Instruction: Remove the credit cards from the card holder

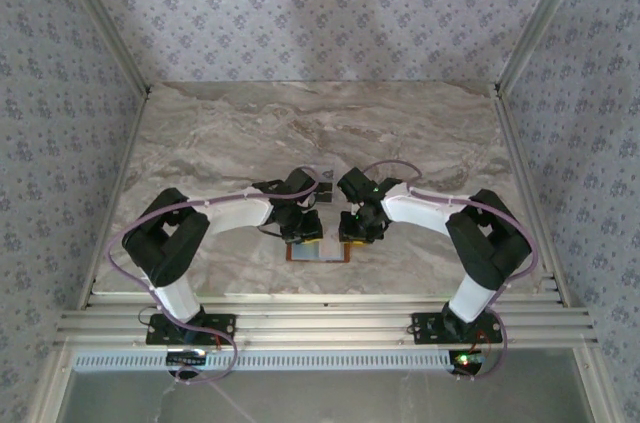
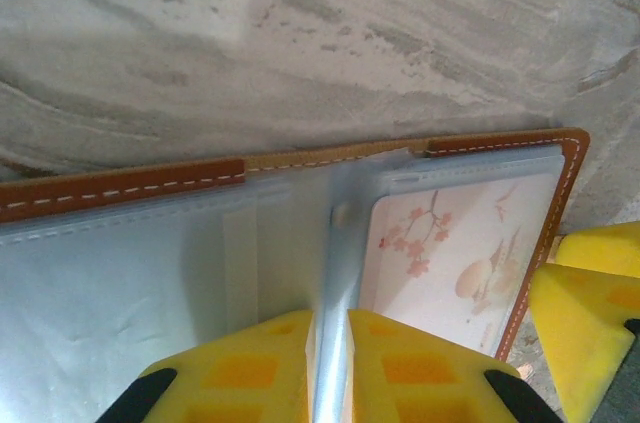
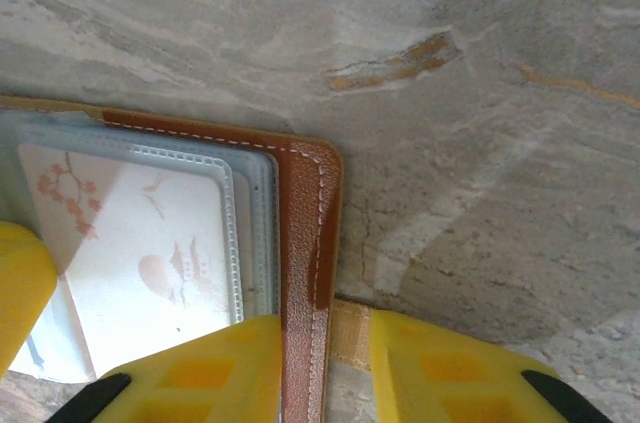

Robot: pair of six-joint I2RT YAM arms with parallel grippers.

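Card holder point(image 2: 150, 188) spread open on the marble table point(image 2: 300, 33), lining upward, with an orange-brown stitched rim point(image 3: 305, 243) around grey-blue and clear pockets.

In the right half of the card holder, behind a clear pocket: a pale card point(image 3: 140, 243) printed with pink blossom branches and a small bird, not yet out. Any further cards beneath it too hidden to tell.

Left gripper point(image 2: 330, 343) over the middle of the card holder, at the fold. Yellow fingers point(image 2: 250, 373) narrow, pinching a clear plastic leaf point(image 2: 335, 273) standing up from the fold between them.

Right gripper point(image 3: 325, 368) at the right-hand edge of the card holder. Fingers partly open here, around the brown leather rim, the tan side tab point(image 3: 350, 328) lying in the same gap. One finger on the card side of the rim, the other outside the card holder, over bare marble.

Seen from above: both grippers pointing down onto the card holder, the left one near its middle, the right one at its right end, close together and covering most of it. A strip along the near side of the card holder showing below them.
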